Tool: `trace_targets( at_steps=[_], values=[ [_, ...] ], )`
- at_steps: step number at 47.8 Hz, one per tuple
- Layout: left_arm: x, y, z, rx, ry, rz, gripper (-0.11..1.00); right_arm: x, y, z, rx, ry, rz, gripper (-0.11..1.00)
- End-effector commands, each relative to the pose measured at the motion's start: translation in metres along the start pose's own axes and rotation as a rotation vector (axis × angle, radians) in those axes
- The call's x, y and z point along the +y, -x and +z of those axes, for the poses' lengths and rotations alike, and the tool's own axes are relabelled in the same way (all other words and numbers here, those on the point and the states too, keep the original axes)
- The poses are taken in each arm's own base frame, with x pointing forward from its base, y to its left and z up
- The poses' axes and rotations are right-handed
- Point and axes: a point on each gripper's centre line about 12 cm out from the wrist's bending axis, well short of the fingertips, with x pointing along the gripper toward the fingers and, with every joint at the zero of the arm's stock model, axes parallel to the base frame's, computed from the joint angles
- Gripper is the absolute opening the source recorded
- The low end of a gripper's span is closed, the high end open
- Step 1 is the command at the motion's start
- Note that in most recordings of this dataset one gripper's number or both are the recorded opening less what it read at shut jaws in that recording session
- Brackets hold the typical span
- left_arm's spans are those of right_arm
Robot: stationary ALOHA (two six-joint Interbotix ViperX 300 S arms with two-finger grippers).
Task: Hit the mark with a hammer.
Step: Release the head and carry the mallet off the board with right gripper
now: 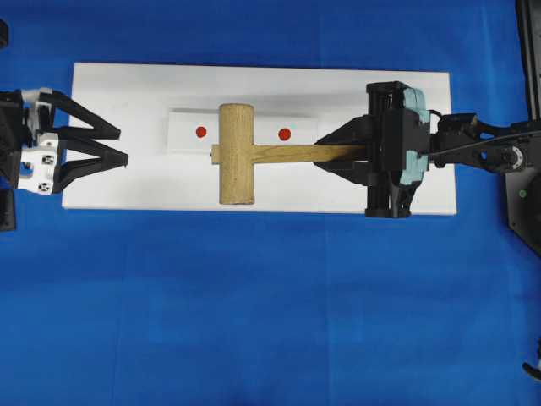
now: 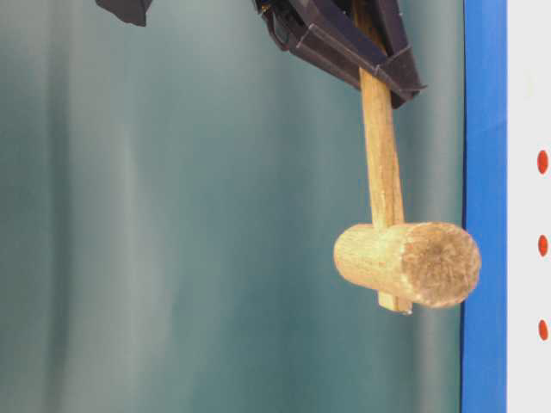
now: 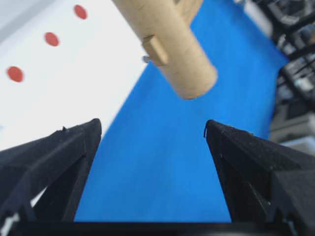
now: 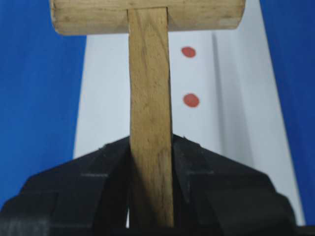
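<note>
- Holding the light wooden hammer with the thick cylinder head (image 1: 237, 153) by the far end of its thin flat handle, the right gripper (image 1: 342, 153) being clenched on it.
- Hanging in the air over the white rectangular board (image 1: 127, 182), the head hiding the middle one of the small red round marks (image 1: 284, 134).
- Pointing with the handle along the length of the board in the overhead view, head end toward the left arm; the head's own axis lying across the board.
- Risking a turn of the flat handle between the fingers, the heavy head being far from the grasp; probably landing beside the mark then.
- Risking also a strike with the edge of the head, not the flat side, if tilted.
- Waiting released and wide, the left gripper (image 1: 114, 152), well apart from the hammer.
- Lying under all, the blue desk (image 1: 270, 321).
</note>
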Motion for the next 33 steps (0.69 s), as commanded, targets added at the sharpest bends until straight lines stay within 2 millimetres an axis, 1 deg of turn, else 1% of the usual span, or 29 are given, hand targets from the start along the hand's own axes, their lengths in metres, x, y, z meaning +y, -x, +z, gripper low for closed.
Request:
trace_targets(
  at_steps=[1, 5, 10, 15, 21, 25, 30, 33],
  values=[
    [0.002, 0.000, 0.003, 0.003, -0.068, 0.020, 0.83, 0.008, 0.004, 0.015, -0.045, -0.037, 0.015, 0.09],
    [0.007, 0.000, 0.004, 0.011, -0.163, 0.048, 0.83, 0.018, 0.005, 0.013, -0.040, -0.068, 0.043, 0.09],
    [0.011, 0.001, 0.006, 0.006, -0.276, 0.064, 0.83, 0.035, 0.007, 0.010, -0.025, -0.107, 0.089, 0.09],
    [0.014, 0.002, 0.010, -0.002, -0.394, 0.079, 0.83, 0.057, 0.009, 0.007, -0.018, -0.131, 0.134, 0.09],
    [0.016, 0.003, 0.011, -0.006, -0.525, 0.086, 0.83, 0.081, 0.012, 0.001, -0.023, -0.175, 0.149, 0.09],
    [0.016, 0.004, 0.012, -0.009, -0.565, 0.087, 0.83, 0.095, 0.013, -0.004, -0.025, -0.200, 0.141, 0.09],
    [0.017, 0.004, 0.012, -0.016, -0.570, 0.087, 0.83, 0.116, 0.013, -0.010, -0.018, -0.227, 0.135, 0.09],
    [0.017, 0.004, 0.012, -0.015, -0.570, 0.088, 0.83, 0.125, 0.011, -0.012, -0.011, -0.235, 0.131, 0.09]
  ],
)
